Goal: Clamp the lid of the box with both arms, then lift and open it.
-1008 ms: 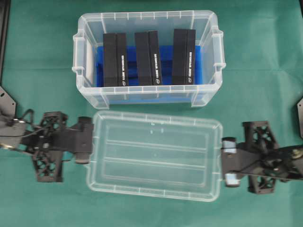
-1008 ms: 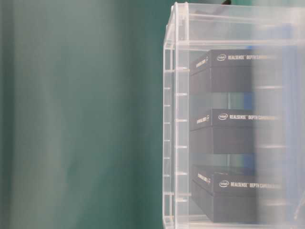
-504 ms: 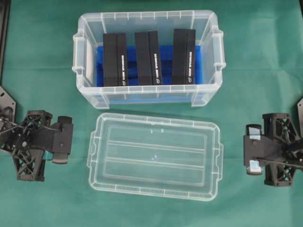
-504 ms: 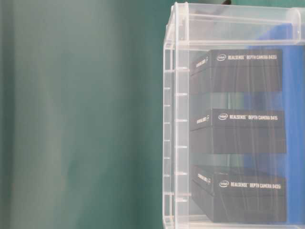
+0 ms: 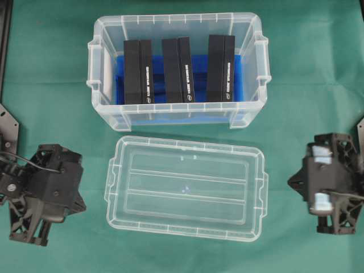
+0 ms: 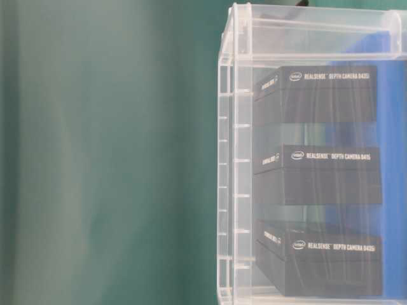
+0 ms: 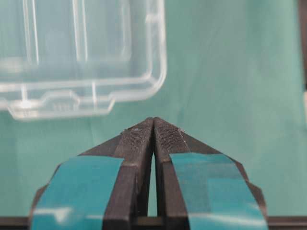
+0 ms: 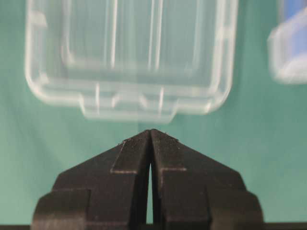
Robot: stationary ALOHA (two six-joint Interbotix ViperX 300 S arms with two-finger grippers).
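The lid lies flat on the green cloth at lower centre, just below the box, while the left gripper and right gripper, fingers pressed together on nothing, sit apart at frame edges.

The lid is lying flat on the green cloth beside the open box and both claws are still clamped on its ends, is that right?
Not quite. The lid does lie flat beside the open box, but neither claw touches it: in the overhead view the left claw and right claw sit apart from its ends, shut on nothing.
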